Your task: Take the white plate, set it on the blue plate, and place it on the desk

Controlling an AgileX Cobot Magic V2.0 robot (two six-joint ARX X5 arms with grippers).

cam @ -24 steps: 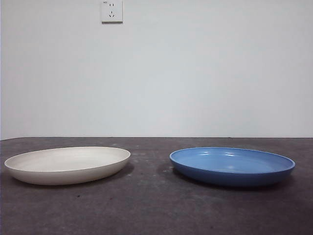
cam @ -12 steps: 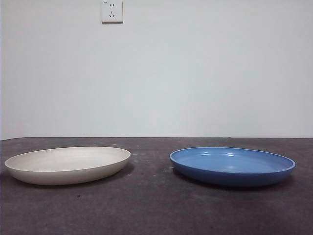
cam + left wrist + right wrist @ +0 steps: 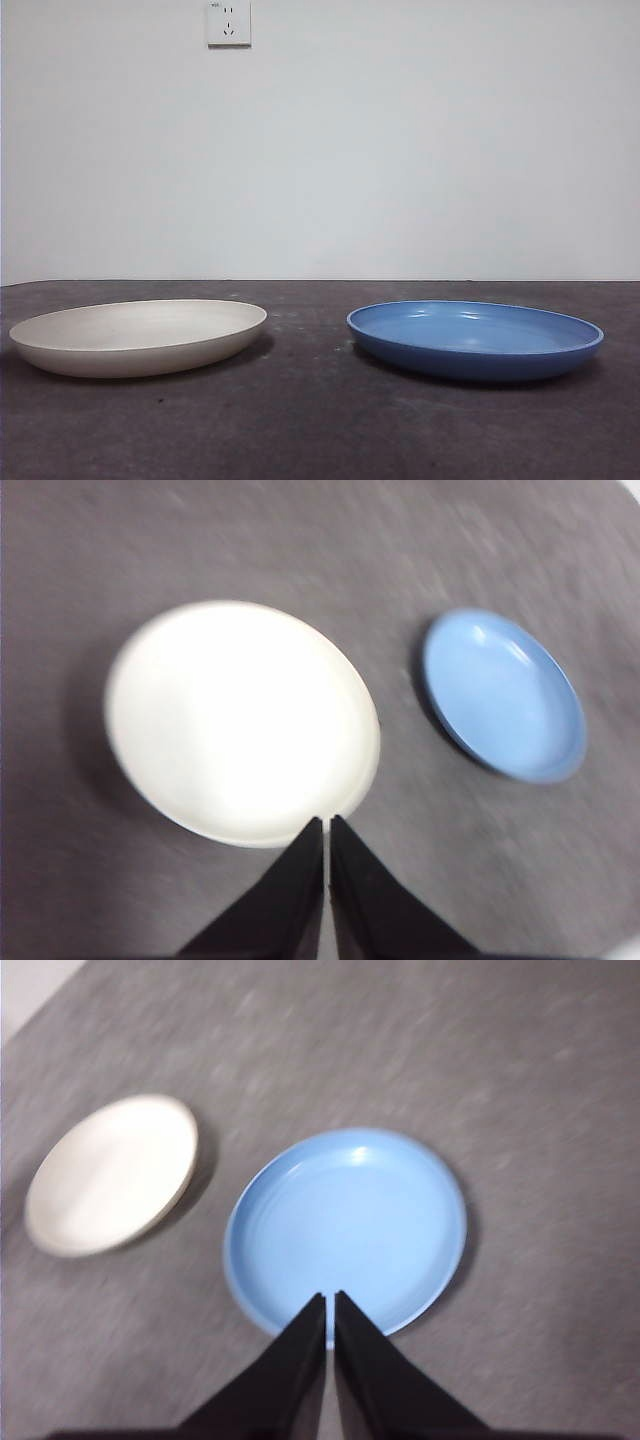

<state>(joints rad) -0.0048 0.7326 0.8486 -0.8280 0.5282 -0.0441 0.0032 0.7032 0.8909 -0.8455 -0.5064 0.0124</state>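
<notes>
The white plate (image 3: 138, 336) lies flat on the desk (image 3: 320, 430) at the left. The blue plate (image 3: 475, 339) lies flat at the right, a gap apart from it. No arm shows in the front view. My left gripper (image 3: 327, 825) is shut and empty, high above the white plate's (image 3: 240, 720) near rim, with the blue plate (image 3: 505, 695) off to the side. My right gripper (image 3: 330, 1300) is shut and empty, high above the blue plate's (image 3: 345, 1225) near rim, with the white plate (image 3: 112, 1172) beside it.
A white wall with a power socket (image 3: 229, 22) stands behind the desk's far edge. Bare dark desk surface lies between the two plates and in front of them.
</notes>
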